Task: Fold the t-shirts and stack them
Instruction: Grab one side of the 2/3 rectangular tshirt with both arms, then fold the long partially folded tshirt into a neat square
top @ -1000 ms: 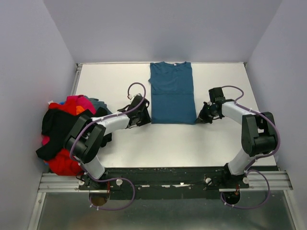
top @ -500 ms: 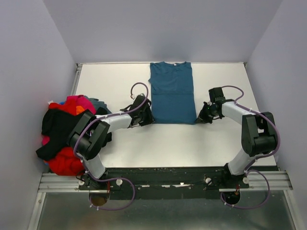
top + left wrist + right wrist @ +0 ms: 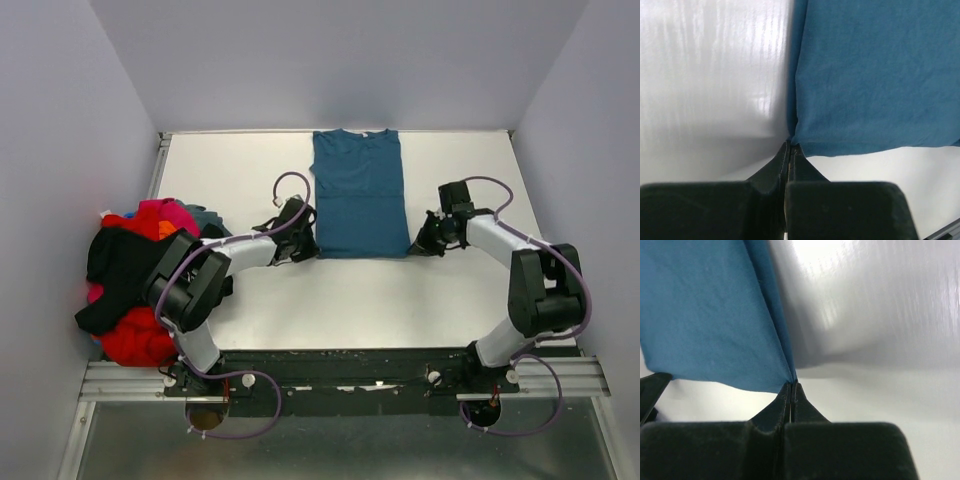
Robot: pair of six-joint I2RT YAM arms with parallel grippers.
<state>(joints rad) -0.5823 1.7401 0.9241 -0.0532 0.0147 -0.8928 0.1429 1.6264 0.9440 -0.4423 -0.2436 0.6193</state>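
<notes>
While flat on table (image 3: 230, 170), have teal t-shirt (image 3: 358, 195) folded narrow, collar toward far edge. Heaped at left table edge: pile of other t-shirts (image 3: 130, 280), red, magenta, black. Pinched tight onto near-left hem corner: left gripper (image 3: 789, 148). Likewise onto near-right corner: right gripper (image 3: 791, 386).

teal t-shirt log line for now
left gripper: shut on teal t-shirt hem, left corner | right gripper: shut on hem, right corner
</notes>
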